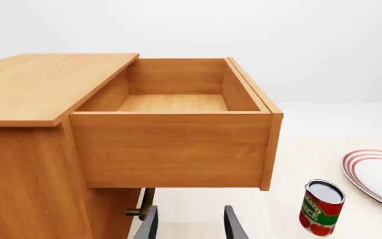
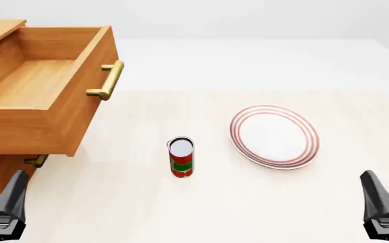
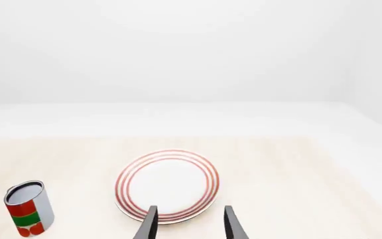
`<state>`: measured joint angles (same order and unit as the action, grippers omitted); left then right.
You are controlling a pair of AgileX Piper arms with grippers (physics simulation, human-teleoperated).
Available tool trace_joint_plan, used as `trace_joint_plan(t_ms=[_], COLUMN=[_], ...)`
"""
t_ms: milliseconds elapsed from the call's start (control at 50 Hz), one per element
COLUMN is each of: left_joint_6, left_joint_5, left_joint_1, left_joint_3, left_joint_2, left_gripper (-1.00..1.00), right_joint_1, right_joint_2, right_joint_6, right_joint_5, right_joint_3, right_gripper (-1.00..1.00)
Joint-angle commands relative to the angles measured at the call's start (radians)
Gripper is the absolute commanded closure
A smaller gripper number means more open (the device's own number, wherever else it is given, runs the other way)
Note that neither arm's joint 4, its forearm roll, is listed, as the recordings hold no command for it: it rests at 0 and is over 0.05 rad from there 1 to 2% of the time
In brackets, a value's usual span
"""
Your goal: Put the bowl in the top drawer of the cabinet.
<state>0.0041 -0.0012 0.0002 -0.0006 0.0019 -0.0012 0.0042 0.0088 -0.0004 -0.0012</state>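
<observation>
While the top drawer (image 2: 42, 91) of the cabinet (image 1: 38, 94) is pulled fully out, no bowl is seen in any view. Both the left gripper (image 1: 189, 224) and right gripper (image 3: 189, 224) are held open, nothing between their fingers. A can (image 2: 181, 157) and plate (image 2: 274, 136) are set on the table (image 2: 113, 202).

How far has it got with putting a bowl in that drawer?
Done: the top drawer of the cabinet stands pulled out, and what shows of its inside is empty. In hand: nothing; the left gripper and right gripper are open. Left: no bowl shows in any view, only a can and a plate.
</observation>
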Motion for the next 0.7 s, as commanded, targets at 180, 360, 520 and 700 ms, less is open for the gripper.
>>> trace_joint_plan(t_ms=[180,360,520,700], left_joint_6=[0.040,0.071,0.004,-0.037], left_joint_5=[-0.012,-0.060,0.074,0.223], left_joint_1=[-0.025,-0.068,-0.069,-0.124], left_joint_3=[-0.001,-0.002,-0.034,-0.187], left_joint_2=[-0.001,-0.002,-0.001,-0.002], left_gripper=[-1.00,-1.00,-1.00,-1.00], right_joint_1=[-0.003,-0.003,-0.003,-0.003], right_joint_2=[0.011,0.014,0.013,0.009], right_joint_6=[0.017,0.016,0.016,0.016], right_joint_5=[-0.003,-0.007,-0.007,-0.003], right_joint_3=[-0.002,-0.002,-0.001,-0.001], right_gripper=[-1.00,-1.00,-1.00,-1.00])
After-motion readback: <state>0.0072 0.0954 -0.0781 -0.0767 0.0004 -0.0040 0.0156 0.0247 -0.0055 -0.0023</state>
